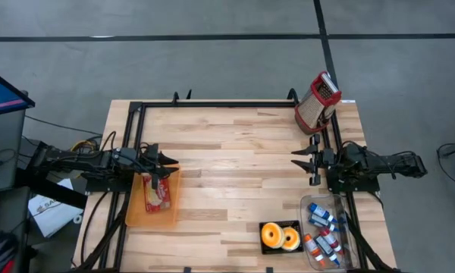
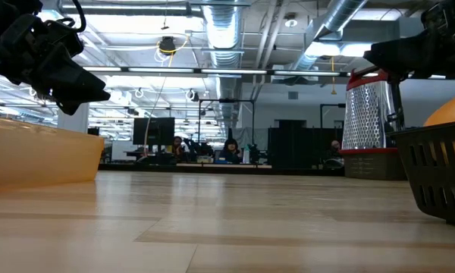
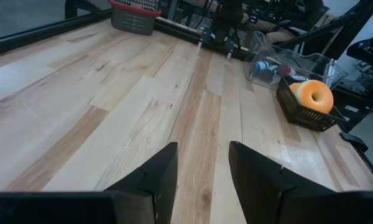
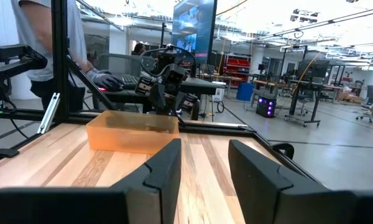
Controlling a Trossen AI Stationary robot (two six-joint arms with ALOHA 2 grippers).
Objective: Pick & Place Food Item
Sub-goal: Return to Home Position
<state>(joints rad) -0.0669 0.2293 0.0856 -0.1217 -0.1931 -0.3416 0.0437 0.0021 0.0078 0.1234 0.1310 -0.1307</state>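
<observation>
An orange tray (image 1: 153, 202) sits near the table's left edge with a red-and-white food item (image 1: 156, 191) lying in it. A black basket (image 1: 280, 237) near the front edge holds two orange donuts (image 1: 280, 236); the basket and a donut (image 3: 314, 95) also show in the left wrist view. My left gripper (image 1: 169, 164) hovers open above the tray's far end, fingers pointing right. My right gripper (image 1: 296, 158) waits open at the table's right side, pointing left; its wrist view shows the tray (image 4: 132, 131) across the table.
A red-and-silver grater (image 1: 317, 103) stands at the far right corner. A clear bin (image 1: 326, 231) of small bottles sits at the near right corner beside the basket. A black frame (image 1: 212, 104) borders the table. A person's gloved hand (image 4: 103, 79) is beyond the left edge. Bare wood lies mid-table.
</observation>
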